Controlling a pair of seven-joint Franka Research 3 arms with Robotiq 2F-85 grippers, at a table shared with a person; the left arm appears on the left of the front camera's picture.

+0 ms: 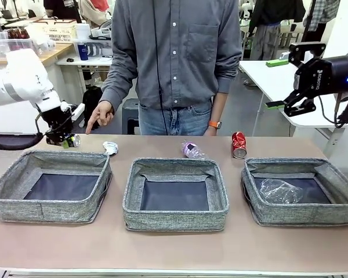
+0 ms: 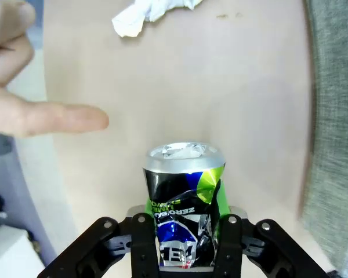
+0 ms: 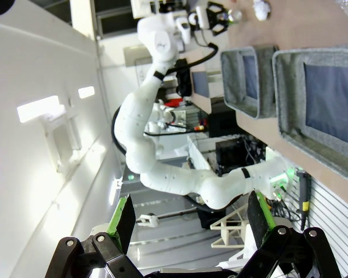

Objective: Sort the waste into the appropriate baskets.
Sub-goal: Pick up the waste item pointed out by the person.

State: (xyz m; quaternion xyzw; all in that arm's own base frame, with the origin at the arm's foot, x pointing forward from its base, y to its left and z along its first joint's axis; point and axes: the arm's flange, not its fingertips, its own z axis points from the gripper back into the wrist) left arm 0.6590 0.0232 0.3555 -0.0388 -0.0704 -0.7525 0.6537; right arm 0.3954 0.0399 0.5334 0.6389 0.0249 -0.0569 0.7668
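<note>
My left gripper (image 1: 68, 141) is shut on a dark printed drink can (image 1: 71, 141) just behind the left basket (image 1: 46, 209). In the left wrist view the dented can (image 2: 184, 191) sits between the green pads of my left gripper (image 2: 185, 234). A crumpled white paper wad (image 1: 110, 147) (image 2: 145, 13), a pink-purple labelled bottle (image 1: 191, 150) and a red can (image 1: 239, 145) lie along the table's far side. The middle basket (image 1: 174, 220) holds nothing. Crumpled clear plastic wrap lies in the right basket (image 1: 301, 215). My right gripper (image 1: 290, 105) (image 3: 191, 223) hangs open, high at the right.
A person stands at the far edge, one hand (image 1: 100, 116) pointing down near the gripped can; a finger (image 2: 52, 119) shows left of it in the left wrist view. The basket's grey wall (image 2: 336, 116) runs along that view's right side. Bare table lies in front of the baskets.
</note>
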